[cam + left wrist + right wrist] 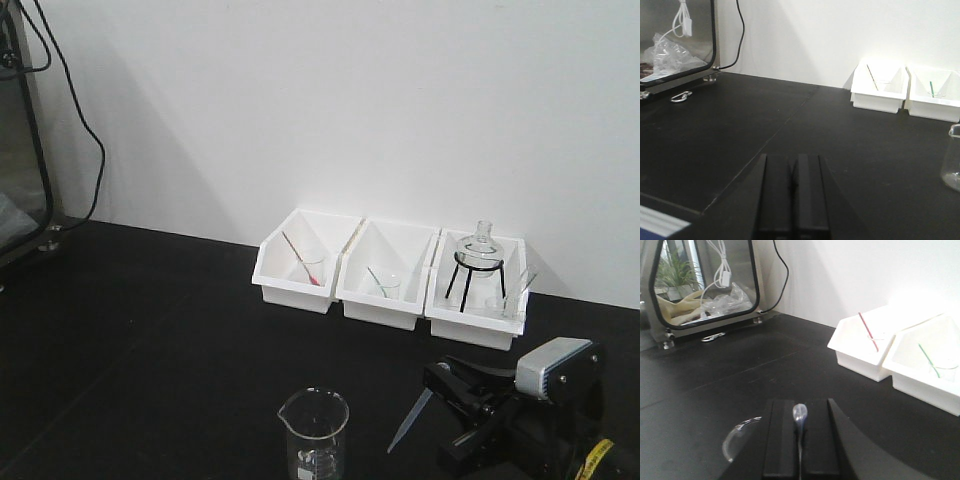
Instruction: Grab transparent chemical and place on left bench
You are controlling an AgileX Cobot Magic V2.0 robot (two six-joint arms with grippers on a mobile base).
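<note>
The transparent chemical [410, 420] is a thin clear dropper pipette, and my right gripper [800, 402] is shut on it. Its bulb [799, 415] sticks out between the two black fingers, and its tapered tip slants down and left above the left bench [150, 330], a matte black countertop. The pipette hangs just right of a clear glass beaker [315, 430], whose rim [740, 432] shows left of the fingers. My left gripper [791, 159] is shut with nothing in it, low over the black top, and is not seen in the front view.
Three white bins [290, 290] [378, 305] [475, 328] line the white wall. The left one holds a red-tipped pipette [300, 262], the right one a glass flask on a black tripod [478, 250]. A glass-fronted cabinet [705, 285] and a black cable [90, 130] are far left.
</note>
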